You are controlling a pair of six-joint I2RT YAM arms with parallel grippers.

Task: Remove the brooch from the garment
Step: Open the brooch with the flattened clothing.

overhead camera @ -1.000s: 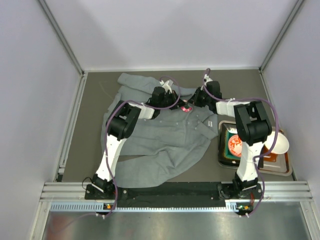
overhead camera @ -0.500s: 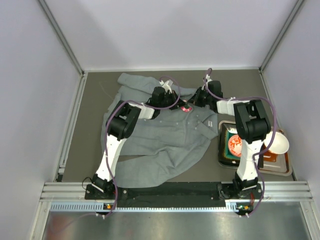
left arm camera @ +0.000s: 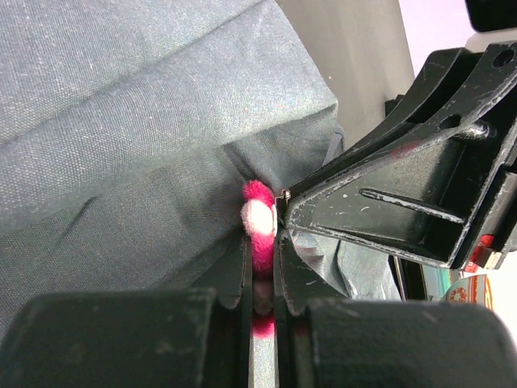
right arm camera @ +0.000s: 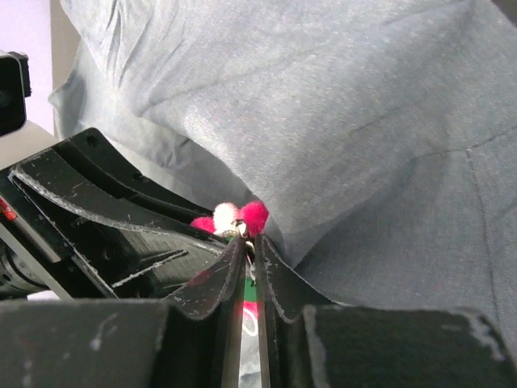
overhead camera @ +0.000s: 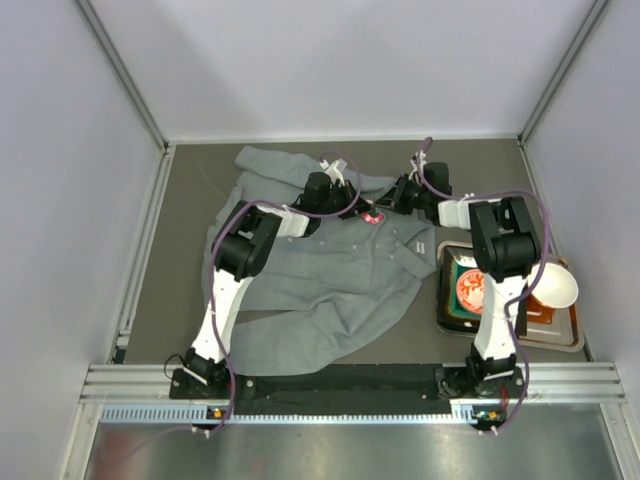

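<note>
**Left-wrist view.** Your left pincer (left arm camera: pixel 260 250) is pinching the brooch (left arm camera: pixel 257 217), its jaws pressing almost together on it. The brooch is lying with its long axis along the slot between the fingers. Its pink-and-white head is poking out just past the tips, toward a fold of the garment (left arm camera: pixel 121 105).

**Right-wrist view.** Your right pincer (right arm camera: pixel 247 246) is meeting it tip to tip, jaws pressed nearly together and touching the brooch. Whether it is gripping anything, you cannot tell.
</note>
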